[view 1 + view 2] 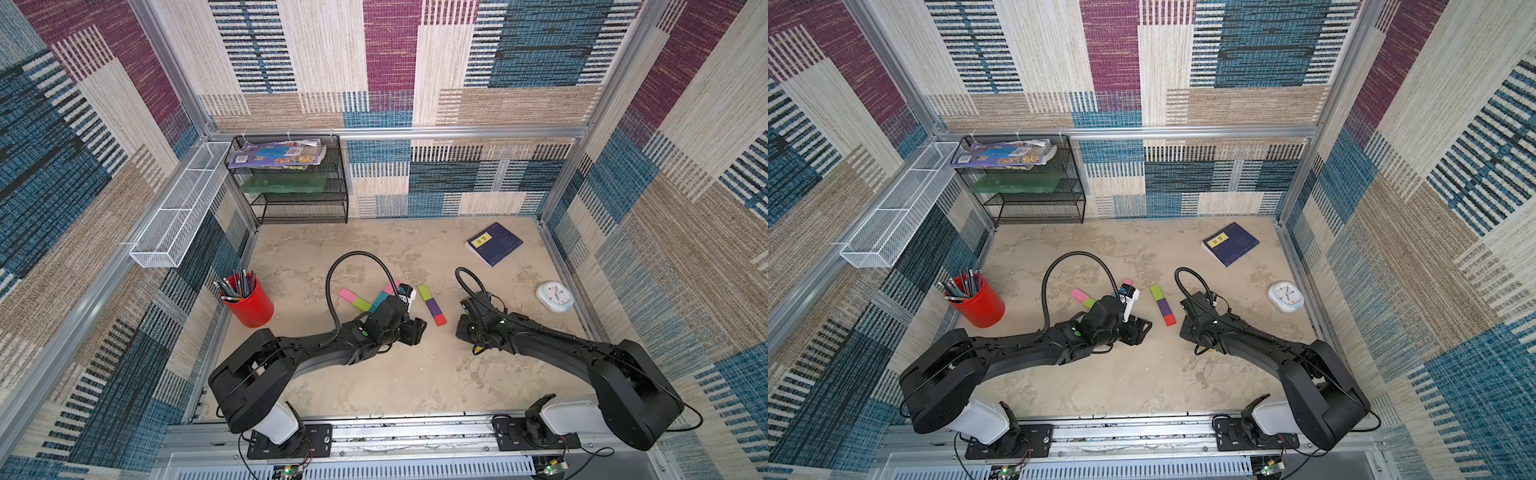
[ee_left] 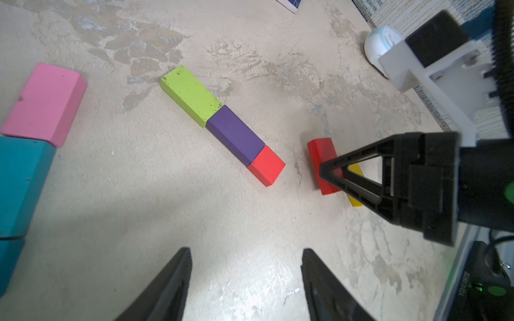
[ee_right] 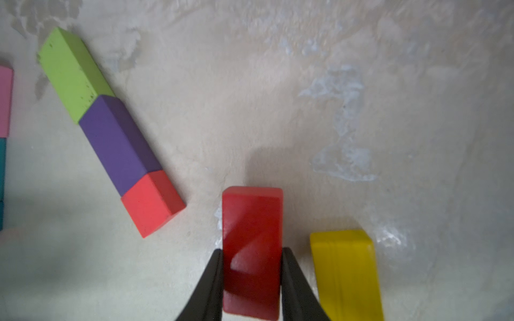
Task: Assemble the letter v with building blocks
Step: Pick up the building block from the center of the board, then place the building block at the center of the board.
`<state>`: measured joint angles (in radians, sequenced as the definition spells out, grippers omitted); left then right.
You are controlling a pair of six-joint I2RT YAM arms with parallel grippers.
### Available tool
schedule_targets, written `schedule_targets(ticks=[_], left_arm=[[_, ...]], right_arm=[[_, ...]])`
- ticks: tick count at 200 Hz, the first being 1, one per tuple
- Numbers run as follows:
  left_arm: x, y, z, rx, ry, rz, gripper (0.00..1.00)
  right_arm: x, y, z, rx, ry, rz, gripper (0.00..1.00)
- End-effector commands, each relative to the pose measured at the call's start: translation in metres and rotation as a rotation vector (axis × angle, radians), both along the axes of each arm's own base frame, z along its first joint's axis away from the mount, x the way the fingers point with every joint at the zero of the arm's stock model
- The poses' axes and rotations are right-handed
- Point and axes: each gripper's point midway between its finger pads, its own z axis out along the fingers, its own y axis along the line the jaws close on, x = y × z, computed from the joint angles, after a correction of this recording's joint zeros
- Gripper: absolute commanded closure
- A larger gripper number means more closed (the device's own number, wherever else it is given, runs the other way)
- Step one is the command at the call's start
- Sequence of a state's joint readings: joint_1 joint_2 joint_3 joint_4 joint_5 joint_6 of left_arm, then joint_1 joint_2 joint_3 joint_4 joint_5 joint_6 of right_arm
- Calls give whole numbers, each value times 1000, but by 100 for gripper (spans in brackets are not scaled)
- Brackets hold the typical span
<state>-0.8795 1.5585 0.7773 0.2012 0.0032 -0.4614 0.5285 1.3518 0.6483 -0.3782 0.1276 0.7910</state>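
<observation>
As both top views look down, surface (image 1: 415,374): mottled beige, plaster-like and flat, walled in by woven patchwork fabric.
building blocks, top views: matte, square-edged bars in solid colours, all mid-surface between the two arms.
letter v (image 1: 362,304): pink, lime and teal bars slanting in from two sides; the left wrist covers the spot they slant toward.
straight row: lime block (image 1: 424,292), purple block (image 1: 432,306) and short coral block (image 1: 439,319), touching end to end, lying between the claws.
left claw (image 1: 415,332): black and ribbed, low over bare surface; its gap is hard to read in the top views.
right claw (image 1: 460,332): tucked beneath its own wrist, tips hidden.
edges: red cup (image 1: 249,305) of pencils, dark blue book (image 1: 494,244), round white clock (image 1: 555,296), black mesh rack (image 1: 291,183), white wire basket (image 1: 178,208).
left wrist view, left claw (image 2: 246,253): two tapered fingers spread wide, only bare surface between them.
left wrist view, blocks: a pink bar (image 2: 44,102) butts against a teal bar (image 2: 22,180) that is cut off by the frame. The right claw's triangular finger hides much of the dark red block (image 2: 319,155) and the yellow block (image 2: 356,201).
right wrist view, right claw (image 3: 252,253): narrow, one finger pressed against each long side of the glossy dark red block (image 3: 251,222). Whether the block rests on the surface I cannot tell.
right wrist view, neighbours: the yellow block (image 3: 345,272) is just beside and apart, its lower end cut off. The coral end of the row (image 3: 151,203) is near, not touching.
</observation>
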Motion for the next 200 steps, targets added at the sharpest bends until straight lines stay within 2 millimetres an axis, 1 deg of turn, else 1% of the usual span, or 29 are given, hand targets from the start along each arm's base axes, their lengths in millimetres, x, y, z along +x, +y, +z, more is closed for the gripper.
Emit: schedule_targets(ticks=[1,42,77,121,183,191,200], left_arm=[[1,-1,2,8,-6,-5,34],[1,1,2,13,-6,-1,34],[1,3,1,23,-6,4,35],[2,3,-1,38,-2,5,35],[7,-3,1,45,-4,-1,35],[8,-4,1,51,-5,-5,35],[9,-7,2,58,-6,-13,35]], right_arm=[[9,-3,11,-26,-36,3,78],[23,-2,24,-21,-71,8,78],[32,4,22,-9,-77,17,79],[42,11,9,3,-65,23,79],[56,18,-9,33,-45,5,78],[56,18,-12,31,-37,-2,76],[56,18,-14,32,-31,-12,72]])
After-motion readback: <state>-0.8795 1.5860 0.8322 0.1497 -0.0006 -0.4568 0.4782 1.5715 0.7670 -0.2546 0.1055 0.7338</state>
